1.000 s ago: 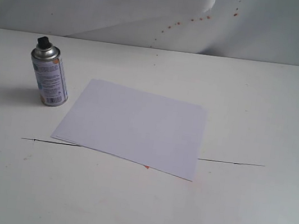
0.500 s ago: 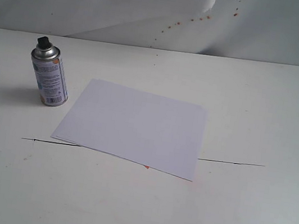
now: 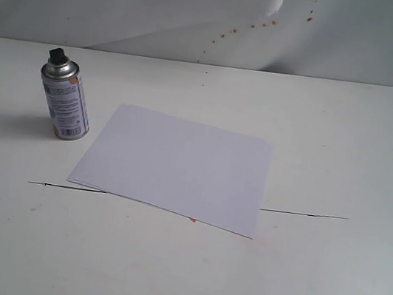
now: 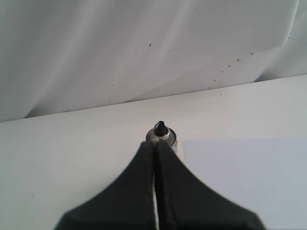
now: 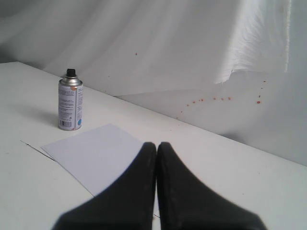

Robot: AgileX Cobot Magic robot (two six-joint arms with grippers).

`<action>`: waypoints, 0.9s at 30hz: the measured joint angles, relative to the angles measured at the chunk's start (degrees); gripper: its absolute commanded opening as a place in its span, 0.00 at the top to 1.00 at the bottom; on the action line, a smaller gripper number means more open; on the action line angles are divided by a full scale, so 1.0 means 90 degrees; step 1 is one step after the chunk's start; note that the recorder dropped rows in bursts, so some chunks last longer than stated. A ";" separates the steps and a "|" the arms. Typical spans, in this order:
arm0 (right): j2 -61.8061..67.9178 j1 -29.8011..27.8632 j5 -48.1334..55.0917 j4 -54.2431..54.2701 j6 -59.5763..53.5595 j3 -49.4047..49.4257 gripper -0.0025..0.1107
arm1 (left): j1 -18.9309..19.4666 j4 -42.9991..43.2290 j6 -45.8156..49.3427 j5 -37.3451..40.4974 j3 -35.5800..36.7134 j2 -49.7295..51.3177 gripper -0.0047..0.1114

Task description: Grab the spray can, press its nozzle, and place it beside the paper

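Note:
The spray can (image 3: 66, 101) stands upright on the white table (image 3: 347, 141), left of the paper (image 3: 178, 166), with its black nozzle (image 3: 58, 57) on top. No arm shows in the exterior view. In the left wrist view my left gripper (image 4: 155, 143) is shut and empty, its tips in line with the spray can (image 4: 163, 136), whose nozzle (image 4: 160, 128) pokes up just beyond them; the paper (image 4: 244, 177) lies beside. In the right wrist view my right gripper (image 5: 157, 145) is shut and empty, well away from the spray can (image 5: 70, 105), with the paper (image 5: 98, 155) between.
A thin dark seam (image 3: 304, 213) runs across the table under the paper. A creased white backdrop (image 3: 166, 8) with small orange specks (image 3: 234, 30) hangs behind the table's far edge.

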 measured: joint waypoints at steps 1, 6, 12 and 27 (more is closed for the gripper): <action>0.0000 0.0000 0.0000 0.0000 0.0000 0.0000 0.98 | 0.0000 0.0088 0.0000 0.0000 0.0000 0.0000 0.96; 0.0000 0.0000 0.0000 0.0000 0.0000 0.0000 0.98 | 0.0000 0.0402 0.0000 -0.0236 0.0000 0.0000 0.96; 0.0000 0.0000 0.0000 0.0000 0.0000 0.0000 0.98 | 0.0400 0.0523 -0.0082 -0.0570 0.0013 -0.0125 0.96; 0.0000 0.0000 0.0000 0.0000 0.0000 0.0000 0.98 | 0.1254 0.0438 -0.0820 -0.1062 0.1050 -0.1099 0.96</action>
